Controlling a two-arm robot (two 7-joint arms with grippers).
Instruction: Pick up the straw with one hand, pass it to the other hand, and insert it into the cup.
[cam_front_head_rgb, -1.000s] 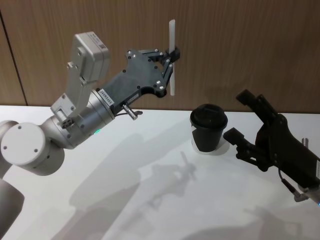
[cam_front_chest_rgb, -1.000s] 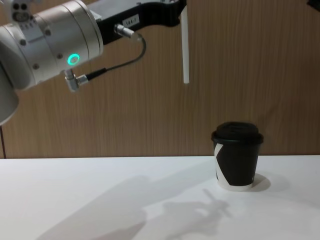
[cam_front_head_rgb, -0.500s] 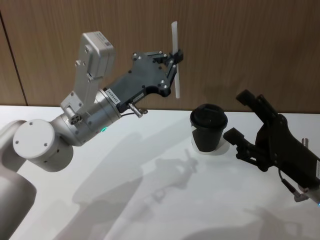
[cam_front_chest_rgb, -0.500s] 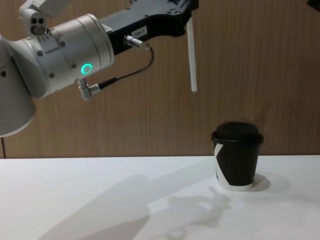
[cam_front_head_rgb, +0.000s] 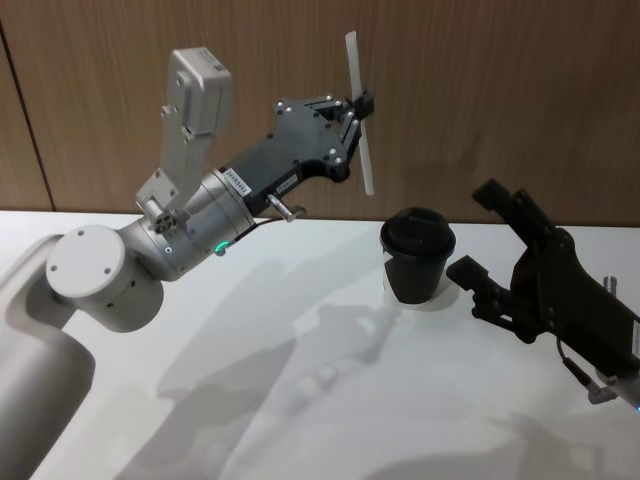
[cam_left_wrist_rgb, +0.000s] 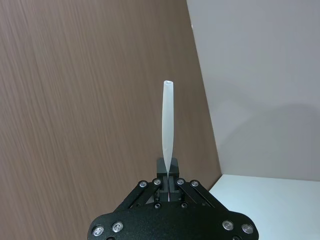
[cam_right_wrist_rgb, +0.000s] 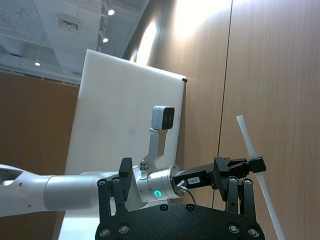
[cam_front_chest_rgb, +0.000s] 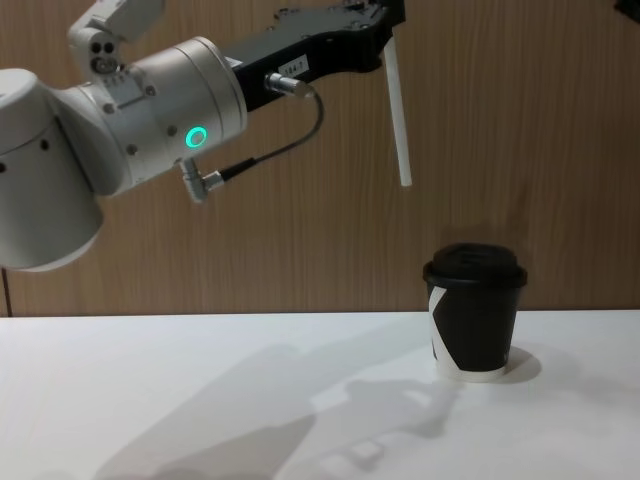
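One straw, one cup and two grippers are in play on a white table (cam_front_head_rgb: 300, 400); taken from the left, the left gripper (cam_front_head_rgb: 357, 107) comes first, raised high above and to the left of the cup (cam_front_head_rgb: 418, 258), its two fingers pinched narrowly onto the straw (cam_front_head_rgb: 366, 160) a little above the straw's middle.

The straw's long axis runs nearly vertical, leaning slightly: its top end tips away from the cup, its lower end points down and toward the cup; in the chest view the straw (cam_front_chest_rgb: 398, 110) ends above the cup (cam_front_chest_rgb: 474, 315) and a little to the left of its lid, with a clear gap between them.

The straw is a thin, straight, white tube; in the left wrist view the straw (cam_left_wrist_rgb: 167, 120) shows a hollow open tip and narrows toward the clamped fingertips (cam_left_wrist_rgb: 165, 186).

The cup is black with a black lid, a white mark and a white bottom rim, upright on the table.

To the right of the cup, raised higher than it, the right gripper (cam_front_head_rgb: 480, 232) has its fingers spread wide, holding nothing.
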